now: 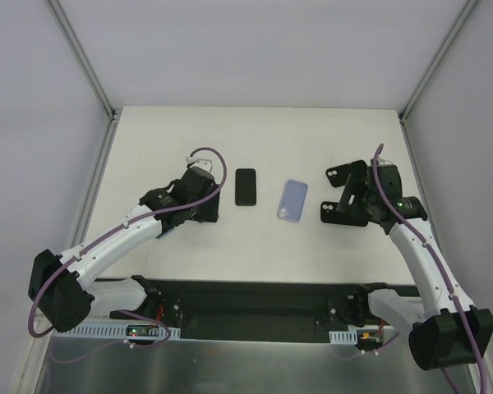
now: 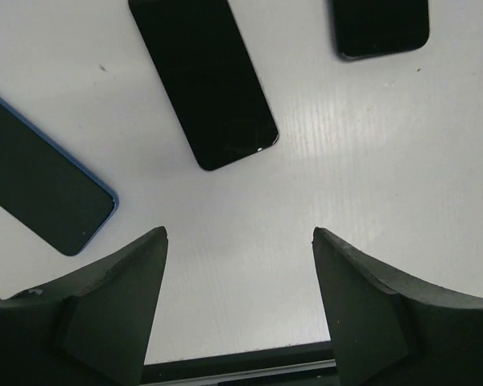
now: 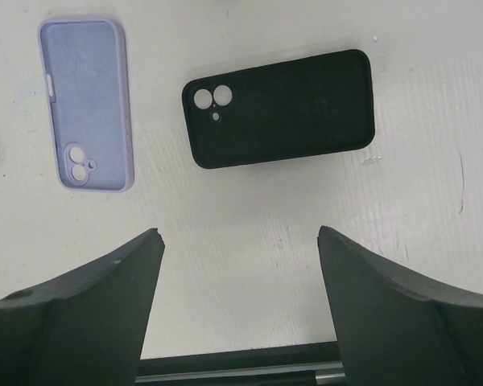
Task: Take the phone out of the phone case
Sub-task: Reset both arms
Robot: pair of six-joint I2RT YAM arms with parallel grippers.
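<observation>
Fingers of the left gripper stand apart over bare table, grasping nothing; the right gripper is likewise released and empty. Just ahead of the left fingers the black phone lies flat, outside any case. The lilac case lies empty, open side up, near a black case. Assessment: extraction looks complete. Risks: a low withdrawal by either arm could sweep the phone or a case across the table; a blue-edged phone beside the left finger invites a mistaken grasp.
</observation>
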